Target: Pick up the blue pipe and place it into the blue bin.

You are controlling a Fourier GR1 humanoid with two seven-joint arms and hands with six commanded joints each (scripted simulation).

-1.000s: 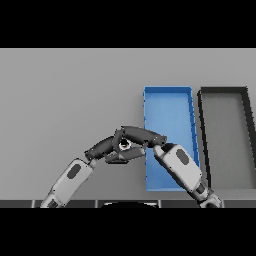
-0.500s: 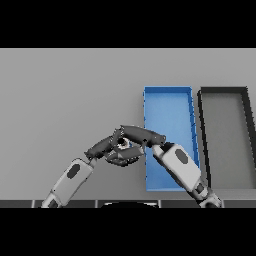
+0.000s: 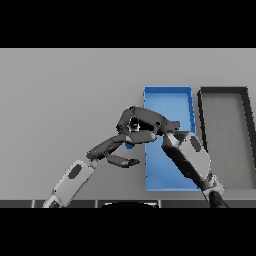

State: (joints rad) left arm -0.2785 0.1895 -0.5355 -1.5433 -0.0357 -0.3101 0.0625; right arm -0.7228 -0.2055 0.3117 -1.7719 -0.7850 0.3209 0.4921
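The right hand (image 3: 142,125) sits just left of the blue bin (image 3: 167,95), by its left wall, fingers curled round something small; only a blue scrap (image 3: 129,145) shows under them, which I take to be the pipe, mostly hidden. The right forearm crosses the bin's near part, so the hand reaches back leftward over the wall. The left hand (image 3: 114,150) lies just below and left of the right, fingers loosely spread, holding nothing; it has just passed the pipe to the right hand and let go. A dark bin (image 3: 247,125) stands right of the blue one, apart from it. The bin's far part looks bare; the likely next move is a short carry rightward over the wall.
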